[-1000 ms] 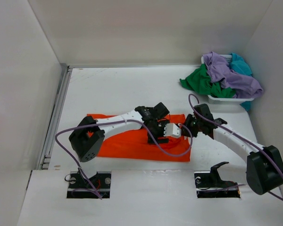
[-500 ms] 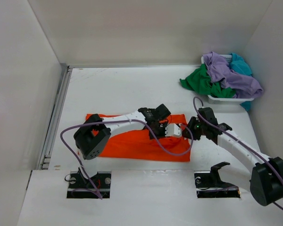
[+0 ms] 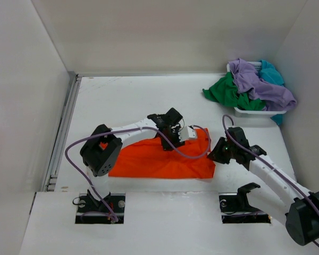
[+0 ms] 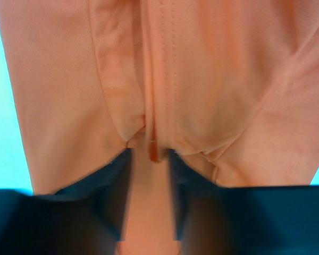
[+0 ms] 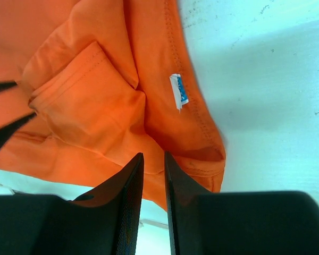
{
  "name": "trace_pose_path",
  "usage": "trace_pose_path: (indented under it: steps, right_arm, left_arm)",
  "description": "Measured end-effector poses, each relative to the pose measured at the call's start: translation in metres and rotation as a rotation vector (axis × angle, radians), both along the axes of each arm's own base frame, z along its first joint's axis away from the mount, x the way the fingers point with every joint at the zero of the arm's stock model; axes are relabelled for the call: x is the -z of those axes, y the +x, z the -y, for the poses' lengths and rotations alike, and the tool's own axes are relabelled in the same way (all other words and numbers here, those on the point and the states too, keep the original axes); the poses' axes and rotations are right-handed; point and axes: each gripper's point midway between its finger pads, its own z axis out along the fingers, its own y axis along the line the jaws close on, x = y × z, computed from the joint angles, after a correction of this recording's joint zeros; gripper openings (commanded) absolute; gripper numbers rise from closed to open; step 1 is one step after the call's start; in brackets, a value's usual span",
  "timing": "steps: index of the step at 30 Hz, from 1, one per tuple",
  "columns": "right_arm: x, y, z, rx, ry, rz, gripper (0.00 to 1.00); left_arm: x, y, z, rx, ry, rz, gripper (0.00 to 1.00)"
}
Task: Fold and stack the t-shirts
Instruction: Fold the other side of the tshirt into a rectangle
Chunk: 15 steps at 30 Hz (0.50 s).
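The orange t-shirt (image 3: 154, 162) lies spread on the table in front of both arms. My left gripper (image 3: 170, 142) is at its far edge, and in the left wrist view its jaws (image 4: 149, 154) are part open around a bunched fold of the orange t-shirt (image 4: 202, 79). My right gripper (image 3: 215, 154) hovers at the shirt's right edge. Its fingers (image 5: 153, 155) stand a narrow gap apart with nothing between them, over the orange t-shirt (image 5: 90, 106) near a small white tag (image 5: 178, 91). The purple t-shirt (image 3: 258, 82), green t-shirt (image 3: 228, 93) and teal t-shirt (image 3: 271, 74) are piled at the far right.
A white basket (image 3: 255, 112) at the far right holds the heap of three shirts, with the green one spilling over its left side. White walls close the table on the left, back and right. A metal rail (image 3: 64, 133) runs along the left edge.
My left gripper has moved toward the back, pulling the orange cloth with it. My right gripper has shifted right and nearer, to the shirt's right edge.
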Motion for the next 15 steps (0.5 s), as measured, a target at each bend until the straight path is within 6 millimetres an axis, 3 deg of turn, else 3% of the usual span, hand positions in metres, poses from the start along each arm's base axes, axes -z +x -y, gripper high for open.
trace_pose_path:
  steps: [2, 11, 15]
  right_arm:
    - [0.002, 0.0, 0.0, -0.001, -0.006, -0.007, 0.26]
    - [0.008, -0.005, 0.009, 0.025, -0.059, -0.029, 0.35]
    - [0.007, -0.013, 0.01, 0.034, -0.083, -0.031, 0.43]
  left_arm:
    - [0.001, -0.001, 0.002, 0.001, -0.001, 0.0, 0.54]
    - [0.002, 0.006, 0.001, -0.033, 0.009, 0.027, 0.61]
    - [-0.019, 0.021, -0.011, -0.083, -0.016, 0.066, 0.64]
